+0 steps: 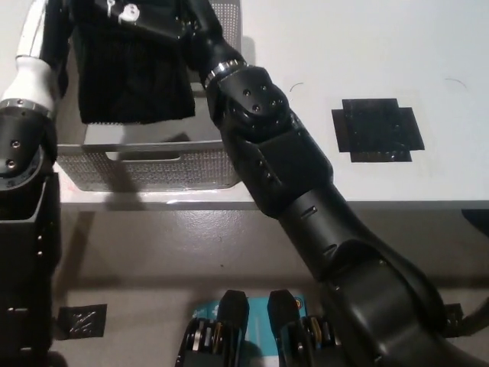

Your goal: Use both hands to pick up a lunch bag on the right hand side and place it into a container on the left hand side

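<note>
The black lunch bag (134, 73) hangs over the grey mesh container (145, 164) at the table's left, its lower edge covering the container's back part. My black right arm reaches across from the bottom right, and my right hand (160, 23) grips the bag's top right side. My white left hand (38, 53) presses against the bag's left side at the picture's upper left, partly cut off by the top edge. The bag is held between the two hands.
A black tape mark (378, 130) lies on the white table (428, 46) to the right. The table's front edge (382, 205) runs across the middle, with grey floor below it and another tape mark (80, 321) at lower left.
</note>
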### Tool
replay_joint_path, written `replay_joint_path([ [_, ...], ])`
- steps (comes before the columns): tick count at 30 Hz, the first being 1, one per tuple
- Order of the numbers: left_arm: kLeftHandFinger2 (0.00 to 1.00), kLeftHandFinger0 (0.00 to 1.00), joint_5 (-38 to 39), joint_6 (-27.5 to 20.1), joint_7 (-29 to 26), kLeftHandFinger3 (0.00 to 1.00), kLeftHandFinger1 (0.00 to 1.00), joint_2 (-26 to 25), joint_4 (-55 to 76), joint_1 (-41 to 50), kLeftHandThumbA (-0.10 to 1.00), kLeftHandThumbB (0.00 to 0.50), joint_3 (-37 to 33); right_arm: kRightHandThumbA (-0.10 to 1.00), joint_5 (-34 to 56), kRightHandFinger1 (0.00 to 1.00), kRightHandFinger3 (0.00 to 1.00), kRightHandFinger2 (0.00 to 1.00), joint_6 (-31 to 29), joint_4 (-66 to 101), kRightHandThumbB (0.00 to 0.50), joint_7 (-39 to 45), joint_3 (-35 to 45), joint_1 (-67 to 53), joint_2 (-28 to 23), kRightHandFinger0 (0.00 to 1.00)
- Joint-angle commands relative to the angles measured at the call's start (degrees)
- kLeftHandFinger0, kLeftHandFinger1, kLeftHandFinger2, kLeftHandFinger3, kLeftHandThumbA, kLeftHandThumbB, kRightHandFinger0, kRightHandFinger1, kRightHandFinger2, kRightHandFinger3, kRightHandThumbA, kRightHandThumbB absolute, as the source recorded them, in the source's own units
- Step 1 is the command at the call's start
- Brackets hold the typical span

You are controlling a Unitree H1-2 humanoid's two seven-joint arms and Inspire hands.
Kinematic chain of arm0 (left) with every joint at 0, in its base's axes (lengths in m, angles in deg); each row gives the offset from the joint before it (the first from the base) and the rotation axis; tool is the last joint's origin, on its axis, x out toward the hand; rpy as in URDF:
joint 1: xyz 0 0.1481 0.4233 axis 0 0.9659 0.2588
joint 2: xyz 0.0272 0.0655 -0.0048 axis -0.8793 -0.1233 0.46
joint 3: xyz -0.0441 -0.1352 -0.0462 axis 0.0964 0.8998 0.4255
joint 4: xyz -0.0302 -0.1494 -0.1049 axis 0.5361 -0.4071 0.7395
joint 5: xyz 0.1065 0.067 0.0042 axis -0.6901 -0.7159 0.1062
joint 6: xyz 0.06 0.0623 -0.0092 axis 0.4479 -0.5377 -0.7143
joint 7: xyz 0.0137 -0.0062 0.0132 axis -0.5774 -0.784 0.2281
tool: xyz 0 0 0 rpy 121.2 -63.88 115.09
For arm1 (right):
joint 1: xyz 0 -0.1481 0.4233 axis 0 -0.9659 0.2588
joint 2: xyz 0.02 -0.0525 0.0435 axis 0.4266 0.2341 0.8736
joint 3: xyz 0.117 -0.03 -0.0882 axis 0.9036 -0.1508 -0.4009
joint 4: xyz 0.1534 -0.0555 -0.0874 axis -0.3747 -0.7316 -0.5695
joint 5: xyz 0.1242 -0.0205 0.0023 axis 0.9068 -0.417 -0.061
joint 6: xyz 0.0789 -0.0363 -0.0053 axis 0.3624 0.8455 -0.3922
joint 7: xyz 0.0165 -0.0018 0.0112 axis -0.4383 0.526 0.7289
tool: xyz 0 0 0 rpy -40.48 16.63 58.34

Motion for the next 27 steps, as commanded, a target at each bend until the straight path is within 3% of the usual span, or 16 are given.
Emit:
replay_joint_path([
  [1, 1.0, 1.0, 4.7, 0.0, 9.5, 1.0, 1.0, -5.1, -1.4, -2.2, 1.0, 0.339, -3.3, 1.0, -4.0, 1.0, 1.0, 1.0, 3.8, -1.0, 0.156, 5.8, -3.7, 4.0, 1.7, 1.0],
  [3, 1.0, 1.0, 3.7, -2.6, 12.8, 1.0, 1.0, -9.6, -5.0, -1.1, 1.0, 0.276, -5.1, 1.0, -9.6, 1.0, 1.0, 1.0, 9.9, -0.8, 0.105, 9.6, -9.4, 4.7, -3.3, 1.0],
  [6, 1.0, 1.0, -3.3, -10.6, 17.2, 1.0, 1.0, -19.3, -9.2, 2.6, 1.0, 0.222, -11.9, 0.75, -13.2, 1.0, 1.0, 1.0, 20.3, 6.5, 0.058, 17.6, -17.6, 3.0, -10.8, 1.0],
  [7, 1.0, 1.0, -4.1, -13.2, 18.0, 1.0, 1.0, -21.6, -10.6, 4.0, 1.0, 0.215, -13.1, 0.7, -12.4, 1.0, 1.0, 1.0, 21.9, 9.6, 0.056, 20.2, -18.8, 1.8, -12.9, 1.0],
  [8, 1.0, 1.0, -5.9, -15.2, 19.2, 1.0, 1.0, -24.7, -12.5, 5.8, 1.0, 0.178, -15.1, 0.64, -11.6, 1.0, 1.0, 1.0, 21.8, 14.5, 0.081, 23.4, -20.2, -0.8, -15.9, 1.0],
  [12, 1.0, 1.0, -9.4, -21.2, 20.4, 1.0, 1.0, -31.9, -17.0, 12.7, 1.0, 0.088, -19.5, 0.66, -8.4, 1.0, 1.0, 1.0, 25.2, 32.1, 0.096, 27.1, -22.8, -10.7, -24.1, 1.0],
  [13, 1.0, 1.0, -9.1, -22.6, 20.4, 1.0, 1.0, -33.2, -18.4, 15.0, 1.0, 0.083, -19.6, 0.65, -7.7, 1.0, 1.0, 1.0, 26.2, 35.8, 0.09, 27.6, -23.2, -13.0, -25.8, 1.0],
  [15, 1.0, 1.0, -8.5, -22.6, 20.4, 1.0, 1.0, -34.8, -19.5, 17.9, 1.0, 0.134, -20.0, 0.62, -6.5, 1.0, 1.0, 1.0, 27.9, 41.1, 0.062, 27.5, -23.4, -16.6, -27.6, 1.0],
  [18, 1.0, 1.0, -8.1, -24.3, 20.0, 1.0, 1.0, -36.3, -20.3, 21.1, 1.0, 0.153, -20.4, 0.61, -5.0, 1.0, 1.0, 1.0, 29.1, 47.9, 0.056, 26.7, -23.1, -21.2, -29.1, 1.0],
  [22, 1.0, 1.0, -6.6, -24.2, 19.8, 1.0, 1.0, -37.1, -18.2, 25.4, 1.0, 0.115, -19.5, 0.69, -2.7, 1.0, 1.0, 1.0, 28.1, 54.9, 0.079, 28.2, -23.2, -26.1, -30.7, 1.0],
  [23, 1.0, 1.0, -5.7, -24.3, 19.7, 1.0, 1.0, -37.0, -17.0, 26.7, 1.0, 0.131, -19.0, 0.69, -2.3, 1.0, 1.0, 1.0, 28.0, 56.6, 0.077, 28.3, -23.1, -27.4, -31.2, 1.0],
  [27, 1.0, 1.0, -3.5, -23.4, 20.2, 1.0, 1.0, -37.2, -11.6, 30.2, 1.0, 0.144, -17.9, 0.66, -2.1, 1.0, 1.0, 1.0, 29.8, 60.9, 0.021, 27.2, -22.3, -30.7, -31.8, 1.0],
])
